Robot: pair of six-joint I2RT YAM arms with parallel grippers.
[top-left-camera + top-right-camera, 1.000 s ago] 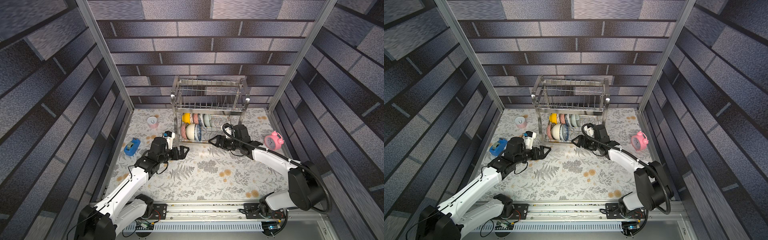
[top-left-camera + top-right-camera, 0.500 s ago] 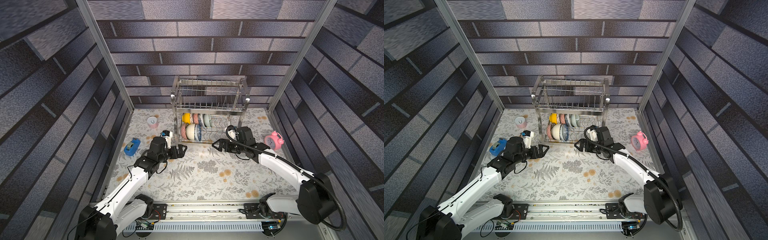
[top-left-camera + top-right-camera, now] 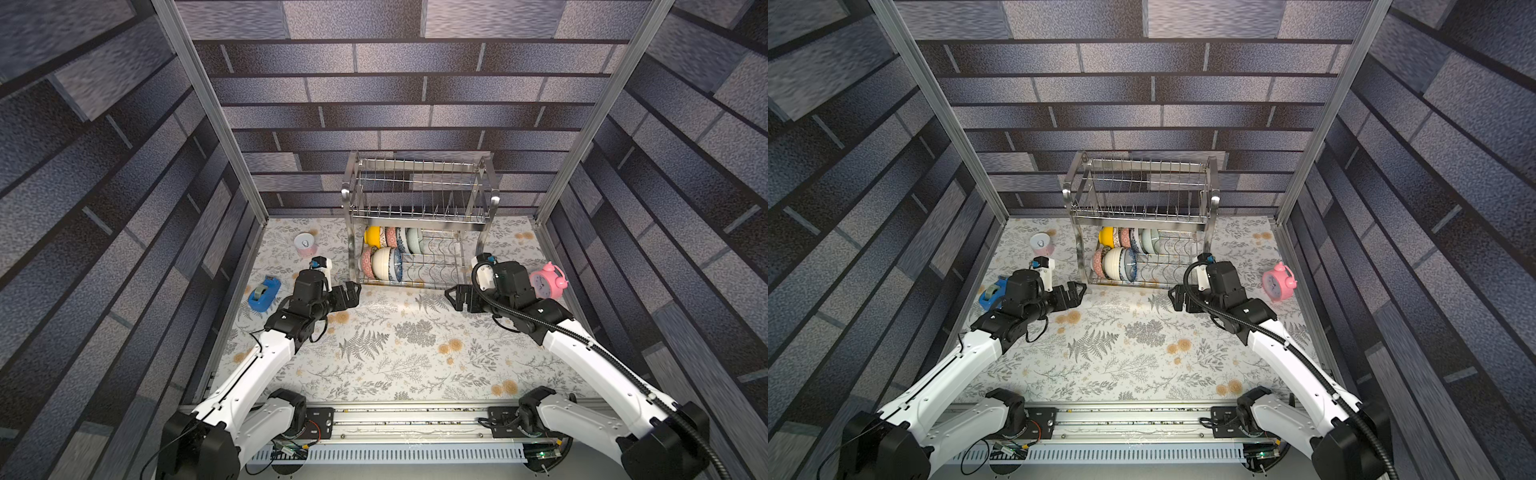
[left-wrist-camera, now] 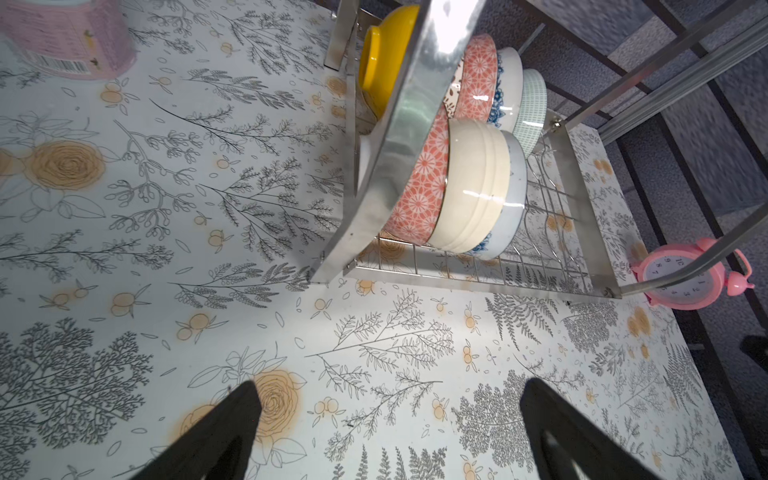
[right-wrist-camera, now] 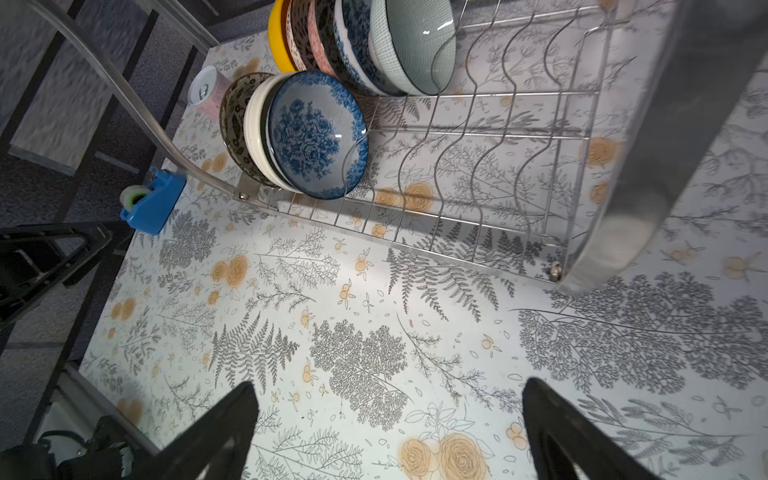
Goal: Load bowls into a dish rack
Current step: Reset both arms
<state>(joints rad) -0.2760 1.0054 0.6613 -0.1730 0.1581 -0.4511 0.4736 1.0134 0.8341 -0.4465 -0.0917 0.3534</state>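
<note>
Standing on edge, glossy round bowls [image 3: 384, 259] fill the left slots of the shiny steel-wire dish rack [image 3: 415, 225], centre frame, on the floral-printed counter [image 3: 395, 345]. Matte black left fingers [image 4: 232, 411] and right fingers [image 5: 232, 415] gape wide, both empty.

- Back comes the right gripper [image 3: 453, 298] — it has slid off the front of the dish rack [image 3: 415, 225] toward 4 o'clock. It now sits just clear of the lower tier's front right corner, jaws wide and empty.
- With it the right arm [image 3: 582, 345] has folded back, its big black elbow joint dropping toward 5 o'clock.
- A small one: the left gripper [image 3: 352, 293] has nudged toward 10 o'clock, near the rack's front left foot.
</note>
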